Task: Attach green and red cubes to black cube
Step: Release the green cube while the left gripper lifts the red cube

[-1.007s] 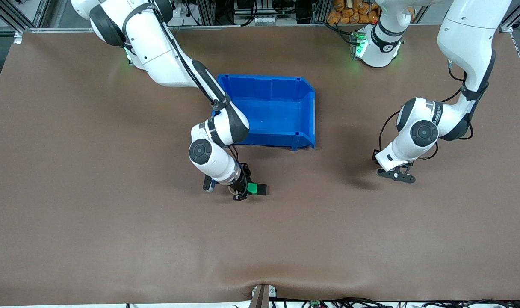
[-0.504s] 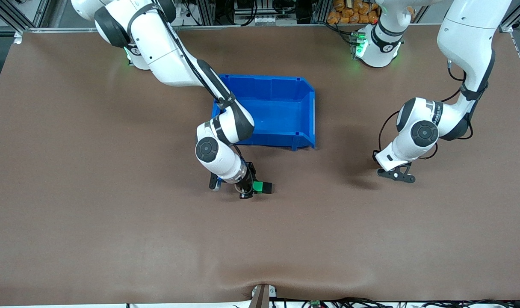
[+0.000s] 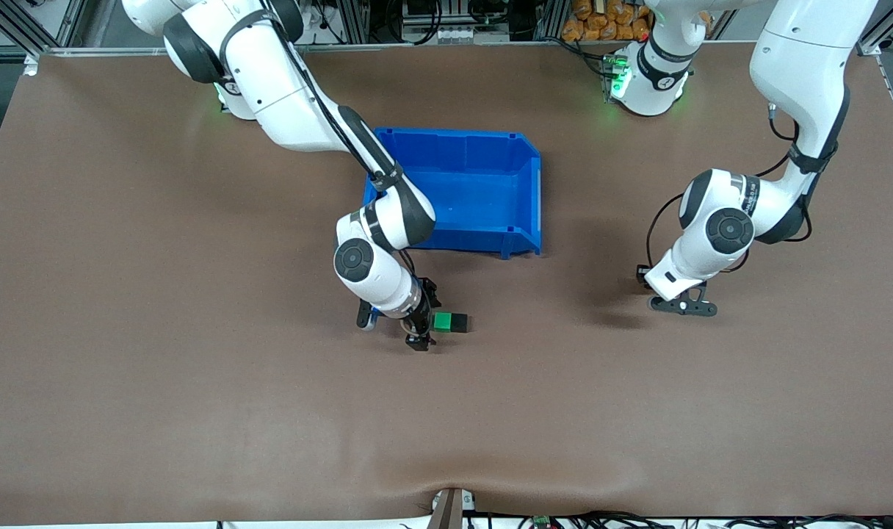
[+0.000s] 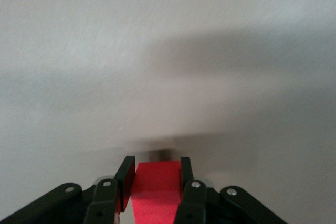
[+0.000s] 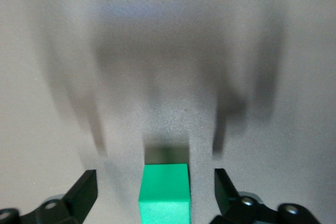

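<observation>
The green cube (image 3: 440,321) lies on the table joined to the black cube (image 3: 459,322), which sits on its side toward the left arm's end. My right gripper (image 3: 425,320) is open, with a finger on each side of the green cube (image 5: 164,192) and a gap to both. In the right wrist view (image 5: 155,174) only a dark sliver past the green cube hints at the black cube. My left gripper (image 3: 683,305) hangs low over bare table and is shut on the red cube (image 4: 157,190). The red cube is hidden in the front view.
A large blue bin (image 3: 536,192) stands farther from the front camera than the joined cubes, with the right arm's forearm over its corner. The brown table mat (image 3: 197,382) spreads wide around both grippers.
My right gripper carried the green and black cubes slightly toward the left arm's end, then opened and let go of the green cube. My left gripper shifted slightly, and closed on the red cube.
</observation>
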Action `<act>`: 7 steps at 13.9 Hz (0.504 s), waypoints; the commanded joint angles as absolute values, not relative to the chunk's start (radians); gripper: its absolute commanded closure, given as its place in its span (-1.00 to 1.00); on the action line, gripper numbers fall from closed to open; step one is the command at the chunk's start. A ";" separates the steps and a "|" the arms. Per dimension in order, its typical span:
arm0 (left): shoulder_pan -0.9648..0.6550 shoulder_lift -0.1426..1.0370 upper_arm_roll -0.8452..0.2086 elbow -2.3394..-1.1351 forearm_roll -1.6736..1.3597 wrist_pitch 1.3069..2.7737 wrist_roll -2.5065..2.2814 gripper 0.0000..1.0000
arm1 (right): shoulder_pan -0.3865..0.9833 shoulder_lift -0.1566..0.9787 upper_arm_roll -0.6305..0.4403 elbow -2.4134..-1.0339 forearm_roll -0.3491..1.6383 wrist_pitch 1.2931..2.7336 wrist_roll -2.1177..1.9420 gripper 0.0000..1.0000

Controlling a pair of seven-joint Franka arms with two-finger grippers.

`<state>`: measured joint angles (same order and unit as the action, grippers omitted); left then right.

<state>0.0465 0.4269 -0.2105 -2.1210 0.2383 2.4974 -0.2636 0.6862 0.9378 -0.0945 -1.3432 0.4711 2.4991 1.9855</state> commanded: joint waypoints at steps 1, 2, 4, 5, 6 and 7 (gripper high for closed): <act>0.035 0.448 -0.230 -1.999 0.139 2.401 -0.346 1.00 | 0.678 0.931 -0.103 -1.312 0.471 2.445 2.000 -1.00; 0.034 0.463 -0.230 -1.943 0.094 2.354 -0.360 1.00 | 0.678 0.919 -0.118 -1.312 0.471 2.421 1.999 -1.00; 0.015 0.504 -0.230 -1.843 0.011 2.292 -0.409 1.00 | 0.680 0.911 -0.165 -1.301 0.457 2.324 1.996 -1.00; 0.003 0.521 -0.230 -1.809 -0.001 2.287 -0.449 1.00 | 0.678 0.907 -0.176 -1.273 0.446 2.281 1.994 -1.00; -0.014 0.543 -0.230 -1.772 -0.005 2.284 -0.509 1.00 | 0.672 0.904 -0.192 -1.250 0.436 2.234 1.993 -1.00; -0.041 0.567 -0.230 -1.732 -0.006 2.281 -0.594 1.00 | 0.666 0.904 -0.213 -1.230 0.433 2.186 1.990 -1.00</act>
<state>0.0020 0.4908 -0.2291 -1.8413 0.0116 2.3112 -0.4743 0.6796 0.9183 -0.1893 -1.2689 0.4594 2.2731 1.9847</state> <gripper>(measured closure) 0.612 0.000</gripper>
